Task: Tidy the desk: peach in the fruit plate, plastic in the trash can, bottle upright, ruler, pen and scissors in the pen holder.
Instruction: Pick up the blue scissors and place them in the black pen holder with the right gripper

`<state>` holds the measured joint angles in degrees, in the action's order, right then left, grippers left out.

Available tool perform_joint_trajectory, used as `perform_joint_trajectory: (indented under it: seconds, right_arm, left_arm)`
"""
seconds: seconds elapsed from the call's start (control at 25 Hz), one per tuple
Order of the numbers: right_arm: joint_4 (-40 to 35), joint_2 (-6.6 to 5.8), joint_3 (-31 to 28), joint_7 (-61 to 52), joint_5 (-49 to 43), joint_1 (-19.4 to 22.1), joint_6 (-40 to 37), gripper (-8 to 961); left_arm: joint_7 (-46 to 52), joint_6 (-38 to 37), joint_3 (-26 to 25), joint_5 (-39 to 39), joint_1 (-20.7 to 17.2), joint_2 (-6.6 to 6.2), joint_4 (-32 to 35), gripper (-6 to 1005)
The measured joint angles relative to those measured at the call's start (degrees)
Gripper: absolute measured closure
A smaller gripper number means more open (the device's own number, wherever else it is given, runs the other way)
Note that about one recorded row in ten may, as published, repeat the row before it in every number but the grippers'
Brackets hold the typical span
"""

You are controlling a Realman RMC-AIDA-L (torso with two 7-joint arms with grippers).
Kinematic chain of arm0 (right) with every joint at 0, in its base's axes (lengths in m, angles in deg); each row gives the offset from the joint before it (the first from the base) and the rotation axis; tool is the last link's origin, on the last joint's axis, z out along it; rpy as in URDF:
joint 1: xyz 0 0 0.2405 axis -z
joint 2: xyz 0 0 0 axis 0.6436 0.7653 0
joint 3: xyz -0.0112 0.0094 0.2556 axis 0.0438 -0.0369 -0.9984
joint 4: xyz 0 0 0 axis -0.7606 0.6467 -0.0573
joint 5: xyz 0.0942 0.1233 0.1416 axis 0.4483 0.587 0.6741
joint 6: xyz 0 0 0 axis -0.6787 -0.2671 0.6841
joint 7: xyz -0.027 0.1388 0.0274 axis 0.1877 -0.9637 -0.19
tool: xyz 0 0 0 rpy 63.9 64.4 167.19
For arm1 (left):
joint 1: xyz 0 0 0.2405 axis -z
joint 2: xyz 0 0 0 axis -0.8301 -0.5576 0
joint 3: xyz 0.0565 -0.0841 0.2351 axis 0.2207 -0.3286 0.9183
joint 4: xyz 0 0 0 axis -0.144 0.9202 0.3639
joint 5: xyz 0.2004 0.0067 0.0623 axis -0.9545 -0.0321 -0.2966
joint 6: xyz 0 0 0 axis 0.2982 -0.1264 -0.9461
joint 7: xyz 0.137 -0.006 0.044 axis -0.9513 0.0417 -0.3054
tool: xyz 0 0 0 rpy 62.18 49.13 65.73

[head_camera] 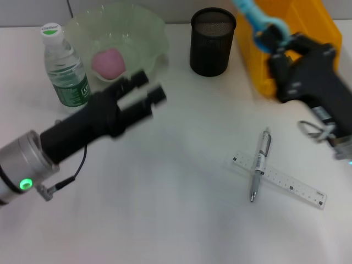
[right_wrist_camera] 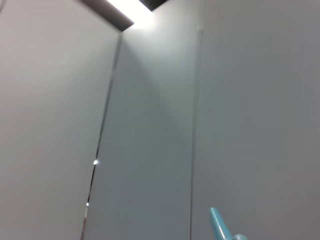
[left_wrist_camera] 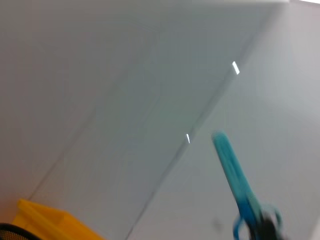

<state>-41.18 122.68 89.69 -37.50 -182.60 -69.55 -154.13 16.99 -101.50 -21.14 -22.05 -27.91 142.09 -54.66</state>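
**Scissors up in the air, pen holder waiting just to the side**

From the head camera: the right gripper point(head_camera: 275, 47) is clamping the blue-handled scissors point(head_camera: 258, 19) by the handle end, and the closed blades are pointing up and away towards the far edge of the white desk point(head_camera: 165, 209). The black mesh pen holder point(head_camera: 213, 41) is standing just to the robot's left of that claw, so the right arm is clearly the nearer one; I judge the blades are going to need tipping downward before they can drop in. The yellow plastic bin point(head_camera: 308, 33) is sitting right behind the gripper, crowding it. The left gripper point(head_camera: 147, 91) is hovering with fingers parted and empty, near the clear green fruit plate point(head_camera: 148, 27) that is holding the pink peach point(head_camera: 108, 62). The green-labelled water bottle point(head_camera: 66, 69) is standing upright. The silver pen point(head_camera: 259, 171) is lying across the clear plastic ruler point(head_camera: 291, 188).

Left wrist view: the scissors point(left_wrist_camera: 237, 180) are showing far off, slanting against a grey wall, the bin's corner point(left_wrist_camera: 45, 222) beside them.

Right wrist view: only the scissors' blue tip point(right_wrist_camera: 219, 227) is peeking in; the fingers themselves are not showing.
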Motion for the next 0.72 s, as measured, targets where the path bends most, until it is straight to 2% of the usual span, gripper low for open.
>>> perform_joint_trajectory:
  seconds: [0.04,0.08,0.12,0.16,0.2,0.24,0.28,0.32,0.36,0.4,0.44,0.48,0.52,0.56,0.6,0.64,0.68,0.72]
  right_arm:
    - [-6.54,-0.14,-0.01,-10.60,0.01,0.06,-2.54,884]
    - [-6.54,-0.14,-0.01,-10.60,0.01,0.06,-2.54,884]
    - [-14.16,-0.29,0.22,-22.80,0.00,-0.38,-4.44,883]
    - [-14.16,-0.29,0.22,-22.80,0.00,-0.38,-4.44,883]
    - [-18.96,-0.48,0.39,-30.09,-0.01,-0.94,-4.98,883]
    - [-27.91,-1.04,2.11,-43.82,-0.36,-2.15,-5.22,883]
    - [-27.91,-1.04,2.11,-43.82,-0.36,-2.15,-5.22,883]
    - [-35.26,-2.11,6.14,-54.78,-0.58,-3.18,-4.96,883]
    - [-35.26,-2.11,6.14,-54.78,-0.58,-3.18,-4.96,883]
    - [-38.88,-2.84,8.72,-60.17,-0.58,-3.66,-4.65,883]
    - [-44.64,-4.53,14.07,-69.76,-0.60,-4.76,-3.66,883]
    - [-44.64,-4.53,14.07,-69.76,-0.60,-4.76,-3.66,882]
    - [-49.61,-6.38,20.22,-80.84,-1.00,-6.14,-2.07,882]
    - [-49.61,-6.38,20.22,-80.84,-1.00,-6.14,-2.07,882]
    - [-51.89,-7.25,23.30,-86.07,-1.30,-6.86,-1.16,882]
    - [-56.20,-8.75,28.60,-94.29,-2.60,-8.42,0.90,882]
    - [-56.20,-8.75,28.60,-94.29,-2.60,-8.42,0.90,882]
    - [-58.90,-9.58,31.54,-98.77,-3.86,-9.62,2.01,883]
  left_arm:
    - [-4.39,0.80,3.50,-0.02,-1.41,-0.15,2.18,195]
    - [-4.39,0.80,3.50,-0.02,-1.41,-0.15,2.18,196]
    - [-6.90,1.39,5.58,-0.02,-2.14,-0.21,3.26,196]
    - [-6.90,1.39,5.58,-0.02,-2.14,-0.21,3.26,197]
    - [-8.50,1.78,7.26,-0.01,-2.53,-0.24,3.94,197]
    - [-10.32,2.39,9.38,-0.01,-2.94,-0.28,4.52,197]
    - [-10.32,2.39,9.38,-0.01,-2.94,-0.28,4.52,197]
    - [-12.74,3.76,12.12,-0.01,-3.31,-0.34,4.74,197]
    - [-12.74,3.76,12.12,-0.01,-3.31,-0.34,4.74,197]
    - [-13.90,4.76,13.52,-0.01,-3.42,-0.37,4.76,197]
    - [-16.19,6.92,15.90,-0.01,-3.71,-0.40,4.81,197]
    - [-16.19,6.92,15.90,-0.01,-3.71,-0.40,4.81,197]
    - [-18.07,8.09,17.05,-0.01,-4.03,-0.41,4.87,197]
    - [-18.07,8.09,17.05,-0.01,-4.03,-0.41,4.87,197]
    - [-18.88,8.51,17.26,0.00,-4.19,-0.42,4.89,197]
    - [-20.18,9.11,17.32,-0.01,-4.68,-0.47,4.97,197]
    - [-20.18,9.11,17.32,-0.01,-4.68,-0.47,4.97,197]
    - [-20.50,9.26,17.14,0.00,-5.08,-0.49,5.35,197]
